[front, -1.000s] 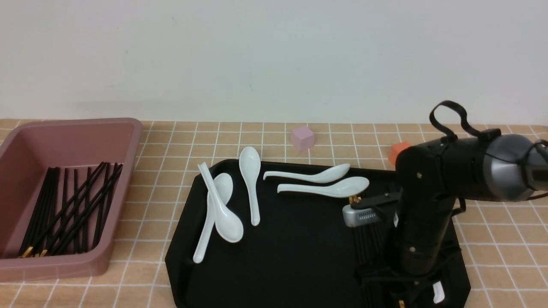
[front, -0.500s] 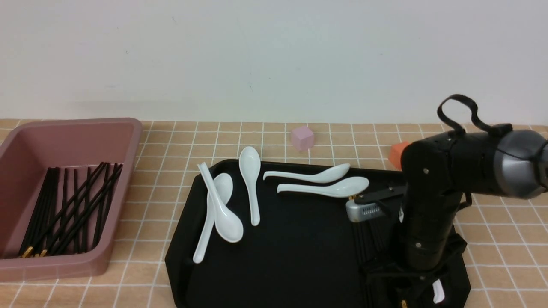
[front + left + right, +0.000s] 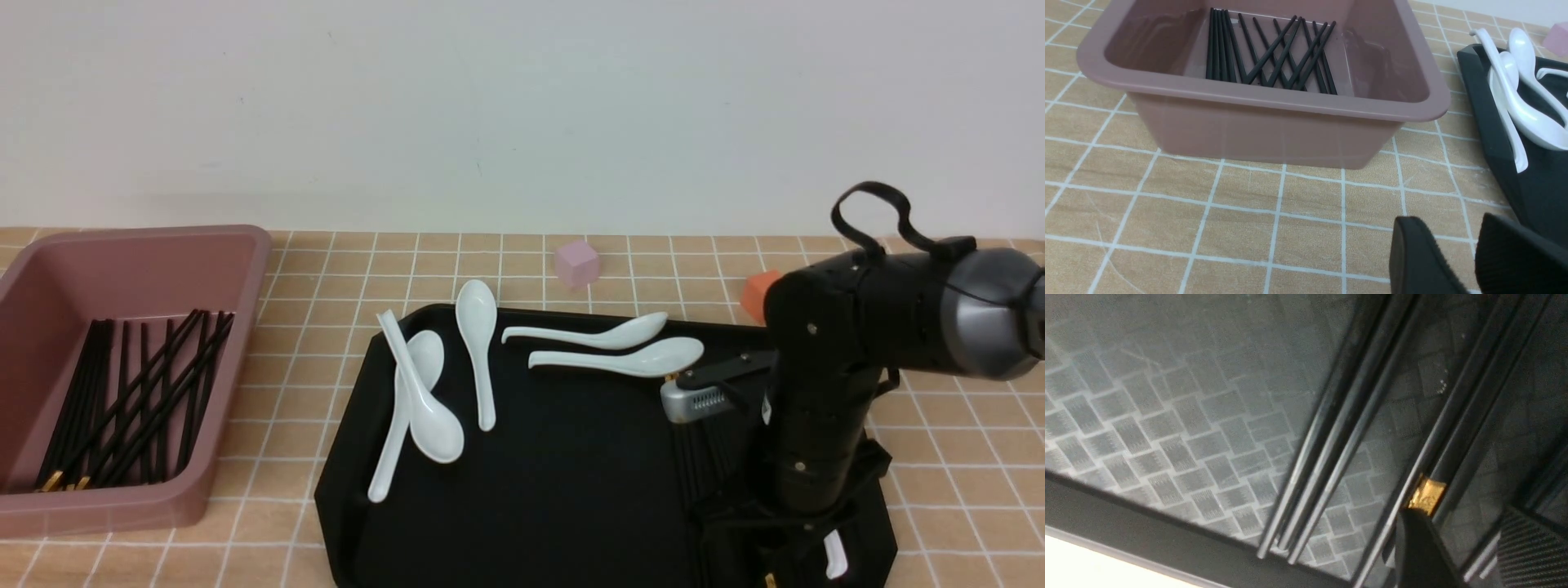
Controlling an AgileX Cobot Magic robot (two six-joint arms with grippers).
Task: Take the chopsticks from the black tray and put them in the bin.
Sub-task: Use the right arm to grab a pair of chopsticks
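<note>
Now R tool (image 3: pixel 1461 524) spread over chopsticks (image 3: pixel 1351 404) on black tray (image 3: pixel 1167 416); L tool (image 3: pixel 1453 230) slightly parted.

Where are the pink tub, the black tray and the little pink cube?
pink tub (image 3: pixel 106 510): front view, on its near outer wall.
black tray (image 3: pixel 571 474): front view, on its bare floor.
pink cube (image 3: pixel 571 269): front view, on a side facing the camera.

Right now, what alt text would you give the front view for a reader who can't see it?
The right arm bends down over chopsticks at the black tray's right side; five white spoons lie farther left on it. The pink bin, far left, holds many more chopsticks.
</note>
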